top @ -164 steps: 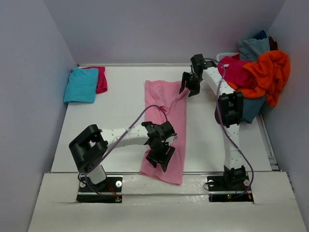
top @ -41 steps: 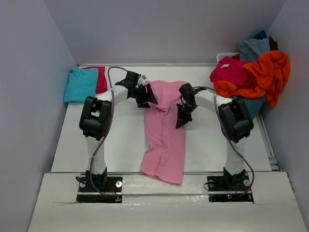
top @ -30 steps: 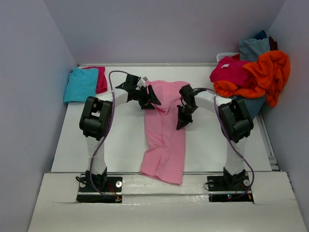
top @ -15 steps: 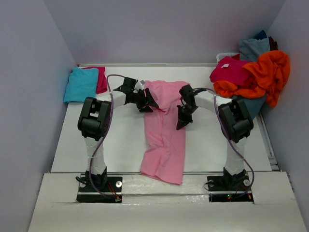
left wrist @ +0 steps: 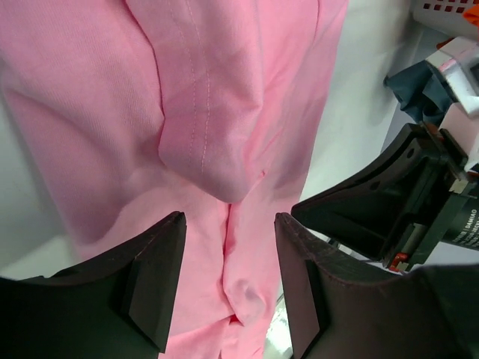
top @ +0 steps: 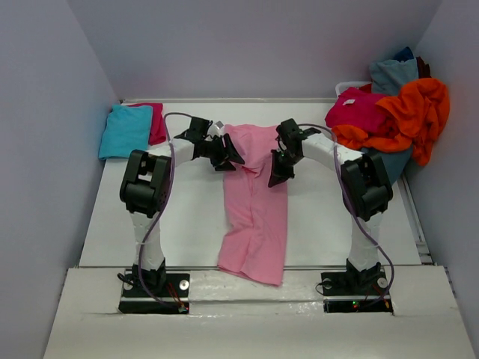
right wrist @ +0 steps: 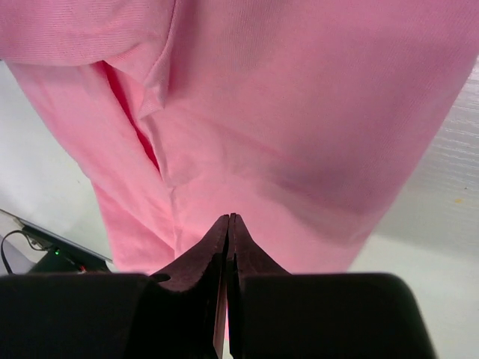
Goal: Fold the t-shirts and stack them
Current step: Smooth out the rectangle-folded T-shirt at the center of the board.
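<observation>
**Pink shirt lay lengthwise, both pincers at its far end**

The left gripper [top: 227, 155] stood with its fingers [left wrist: 161, 269] spread, poised over the left margin of the pink t-shirt [top: 258, 217]. A rounded fold of cloth showed in the gap between them, and nothing was held. The right gripper [top: 277, 176] had its fingers pressed tight together. Its tips lay against the shirt's right margin, but the wrist view did not show whether a thin fold was caught between them.

Each arm rose from its base to a raised elbow, then bent inward. The left forearm reached far and to the right, the right forearm far and to the left. The two pincers faced each other across the shirt's far part.

The pink t-shirt lay as a narrow strip on the white table [top: 179, 217]. Its long axis ran from the far side to the near edge, where its end draped a little over the lip. Creases gathered between the pincers.

At the far left corner a turquoise t-shirt [top: 126, 132] lay folded on a folded magenta t-shirt [top: 158, 123]. At the far right a white bin [top: 349, 86] held a loose heap. It was made up of a crumpled magenta t-shirt [top: 363, 111], an orange t-shirt [top: 419, 112] spilling over the side, and a grey-blue t-shirt [top: 393, 75] behind.
</observation>
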Available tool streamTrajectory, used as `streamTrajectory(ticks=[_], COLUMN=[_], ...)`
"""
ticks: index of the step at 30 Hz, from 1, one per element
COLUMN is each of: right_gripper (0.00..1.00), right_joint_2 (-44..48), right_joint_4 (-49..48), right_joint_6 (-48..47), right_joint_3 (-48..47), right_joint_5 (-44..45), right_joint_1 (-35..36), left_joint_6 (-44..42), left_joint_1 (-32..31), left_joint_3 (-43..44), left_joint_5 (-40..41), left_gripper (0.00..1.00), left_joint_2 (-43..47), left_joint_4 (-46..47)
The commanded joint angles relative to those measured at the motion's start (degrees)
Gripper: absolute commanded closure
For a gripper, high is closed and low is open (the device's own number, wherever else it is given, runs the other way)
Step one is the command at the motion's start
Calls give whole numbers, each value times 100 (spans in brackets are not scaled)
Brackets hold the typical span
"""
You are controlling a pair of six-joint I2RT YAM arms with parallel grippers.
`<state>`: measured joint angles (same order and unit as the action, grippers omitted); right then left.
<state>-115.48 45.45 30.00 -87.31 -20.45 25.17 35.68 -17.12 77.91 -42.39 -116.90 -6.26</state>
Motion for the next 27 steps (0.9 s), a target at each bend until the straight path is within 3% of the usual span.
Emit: streamTrajectory(ticks=[1,27], right_gripper=[93,93], right_joint_2=[34,61], right_joint_4=[-80,-80], right_joint_6=[-12,-38], right_joint_3=[56,109], right_joint_5=[-21,41], right_joint_1=[41,41], left_joint_6=[-79,-615], left_joint_1=[43,43], left_joint_3=[365,1077], left_joint_5=[-6,337], left_gripper=[40,56], left_joint_2=[-87,-562], left_joint_4=[-6,-789])
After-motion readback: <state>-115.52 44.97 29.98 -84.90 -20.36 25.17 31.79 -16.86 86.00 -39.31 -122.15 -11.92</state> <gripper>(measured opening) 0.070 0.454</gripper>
